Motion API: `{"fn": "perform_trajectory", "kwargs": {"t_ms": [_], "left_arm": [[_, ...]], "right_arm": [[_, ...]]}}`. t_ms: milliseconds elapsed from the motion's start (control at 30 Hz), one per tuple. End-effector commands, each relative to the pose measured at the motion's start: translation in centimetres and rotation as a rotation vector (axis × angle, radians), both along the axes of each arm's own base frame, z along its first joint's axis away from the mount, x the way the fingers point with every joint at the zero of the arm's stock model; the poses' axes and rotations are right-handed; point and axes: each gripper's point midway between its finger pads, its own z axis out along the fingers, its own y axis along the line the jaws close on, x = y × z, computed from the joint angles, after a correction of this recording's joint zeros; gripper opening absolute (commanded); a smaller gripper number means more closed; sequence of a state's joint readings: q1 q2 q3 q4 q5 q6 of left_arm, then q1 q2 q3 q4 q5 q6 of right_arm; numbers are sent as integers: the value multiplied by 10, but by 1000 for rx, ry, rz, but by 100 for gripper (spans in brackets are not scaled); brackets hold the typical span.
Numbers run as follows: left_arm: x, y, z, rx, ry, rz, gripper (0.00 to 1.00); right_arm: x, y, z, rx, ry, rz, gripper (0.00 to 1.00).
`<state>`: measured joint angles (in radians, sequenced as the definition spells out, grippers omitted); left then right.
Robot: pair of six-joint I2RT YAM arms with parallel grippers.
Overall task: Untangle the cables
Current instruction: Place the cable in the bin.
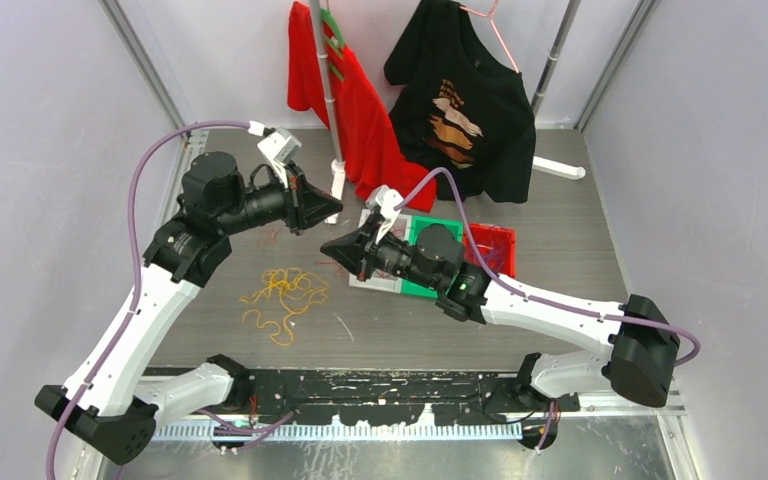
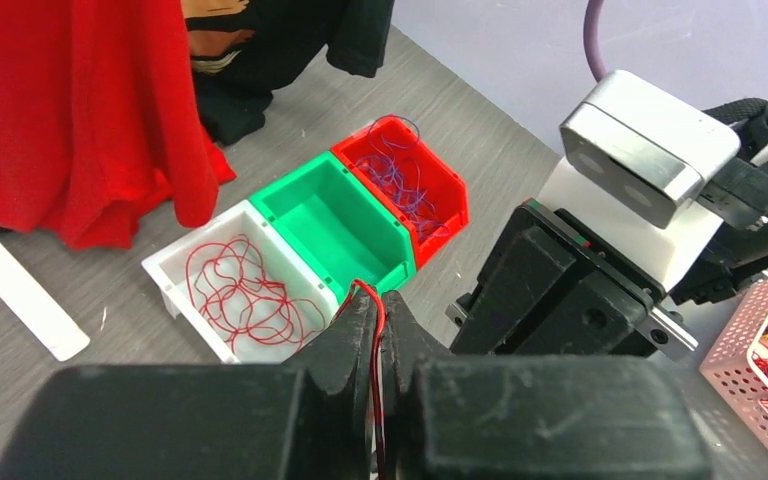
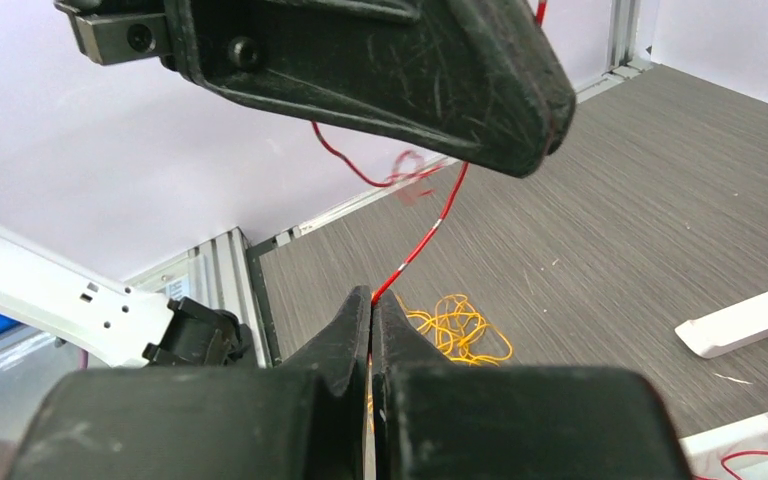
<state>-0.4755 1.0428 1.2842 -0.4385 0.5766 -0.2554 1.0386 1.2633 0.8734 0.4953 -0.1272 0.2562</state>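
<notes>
A thin red cable is stretched taut between my two grippers above the table. My left gripper is shut on it, and the strand runs down between the jaws. My right gripper is shut on the cable's other part, just below the left finger. In the top view the left gripper and right gripper nearly meet, tip to tip. A loose tangle of yellow cables lies on the table to the front left. More red cables lie in the white bin, and purple cables in the red bin.
White bin, green bin and red bin stand side by side under the right arm. A red shirt and a black shirt hang on a rack at the back. A pink basket holds mixed cables.
</notes>
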Motion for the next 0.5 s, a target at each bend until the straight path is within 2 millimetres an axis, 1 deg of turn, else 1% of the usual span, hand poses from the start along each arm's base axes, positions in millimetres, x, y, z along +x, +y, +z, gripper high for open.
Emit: {"fn": "perform_trajectory", "kwargs": {"t_ms": [0,67,167,200,233,267,367,467], "left_arm": [[18,1,14,-13,-89,49,4],[20,-2,17,-27,-90,37,0],[19,-7,27,-60,-83,11,0],[16,-9,30,-72,-81,-7,0],[14,-11,33,-85,-78,-21,0],[11,-12,37,-98,-78,-38,0],[6,-12,45,-123,-75,-55,0],[6,-12,49,-128,-78,-50,0]], "right_arm": [[-3,6,51,132,-45,15,1],[-4,11,51,134,-31,27,1],[-5,16,53,155,-14,39,1],[-4,15,53,162,-12,31,4],[-1,13,54,170,-15,13,9],[2,10,54,179,-17,-9,17],[12,1,54,191,-26,-82,30],[19,-1,59,206,-40,-118,41]]}}
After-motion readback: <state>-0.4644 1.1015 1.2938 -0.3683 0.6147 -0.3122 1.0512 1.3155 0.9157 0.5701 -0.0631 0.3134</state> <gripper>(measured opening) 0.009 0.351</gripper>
